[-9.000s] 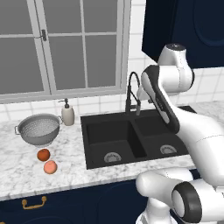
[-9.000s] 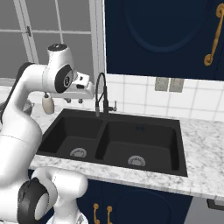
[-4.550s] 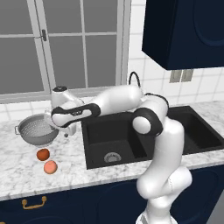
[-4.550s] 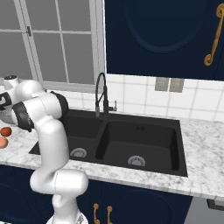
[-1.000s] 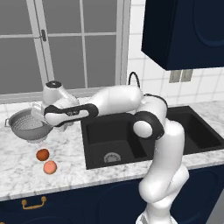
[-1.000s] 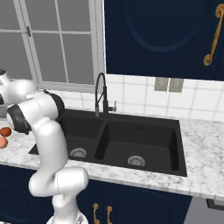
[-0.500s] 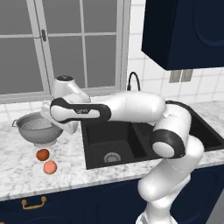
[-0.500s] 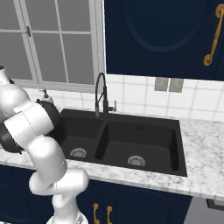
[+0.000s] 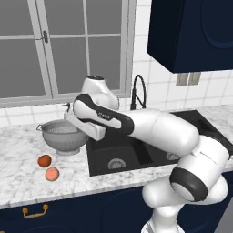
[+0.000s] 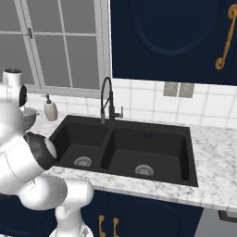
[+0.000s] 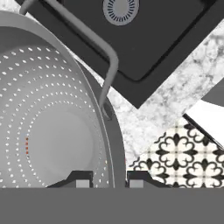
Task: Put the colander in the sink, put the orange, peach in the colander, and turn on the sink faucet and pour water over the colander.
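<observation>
Hand view: jaws clamped on the rim of the colander, beside the sink.

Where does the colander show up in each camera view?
Left base view: colander at left-centre, beside the sink.
Right base view: a sliver at the left edge, behind the arm.
Hand view: fills the left, gripper clamped on its rim.
Shared landmark: the sink.

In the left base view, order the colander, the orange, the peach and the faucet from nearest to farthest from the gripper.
1. colander, its rim gripped by the gripper.
2. orange and peach, on the counter in front of the colander; too close to rank.
3. faucet, behind the sink, to the gripper's right.
</observation>
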Tool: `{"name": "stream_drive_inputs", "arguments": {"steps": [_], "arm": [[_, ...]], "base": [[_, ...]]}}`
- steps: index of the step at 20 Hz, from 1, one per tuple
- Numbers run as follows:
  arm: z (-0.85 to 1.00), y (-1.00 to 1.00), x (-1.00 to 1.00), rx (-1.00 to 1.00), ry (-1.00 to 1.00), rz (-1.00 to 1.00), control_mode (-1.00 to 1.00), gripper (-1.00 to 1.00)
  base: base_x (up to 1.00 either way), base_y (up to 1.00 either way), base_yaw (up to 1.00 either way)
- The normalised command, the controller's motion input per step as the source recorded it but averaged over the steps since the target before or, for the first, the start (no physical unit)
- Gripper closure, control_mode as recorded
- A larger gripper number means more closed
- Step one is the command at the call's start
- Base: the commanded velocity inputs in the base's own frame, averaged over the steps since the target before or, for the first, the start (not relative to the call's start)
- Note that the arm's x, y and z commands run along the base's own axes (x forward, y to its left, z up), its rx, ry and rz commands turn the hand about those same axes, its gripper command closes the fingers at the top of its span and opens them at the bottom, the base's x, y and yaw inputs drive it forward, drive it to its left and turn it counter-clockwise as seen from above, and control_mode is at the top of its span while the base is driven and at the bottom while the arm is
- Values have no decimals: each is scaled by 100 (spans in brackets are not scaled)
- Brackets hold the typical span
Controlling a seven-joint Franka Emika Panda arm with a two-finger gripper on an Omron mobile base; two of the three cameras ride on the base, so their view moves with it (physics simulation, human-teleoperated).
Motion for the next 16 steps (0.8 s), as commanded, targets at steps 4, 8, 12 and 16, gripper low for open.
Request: {"name": "stream_drive_inputs", "arguments": {"steps": [4, 8, 12, 16], "arm": [[0, -76, -36, -10, 0, -16, -100, 100], [0, -77, -25, -10, 0, -18, -100, 100], [0, -82, -1, -9, 0, -11, -100, 100], [-2, -68, 2, -14, 0, -15, -100, 100]], "base": [[0, 0, 0], [0, 0, 0], [0, 0, 0], [0, 0, 0]]}}
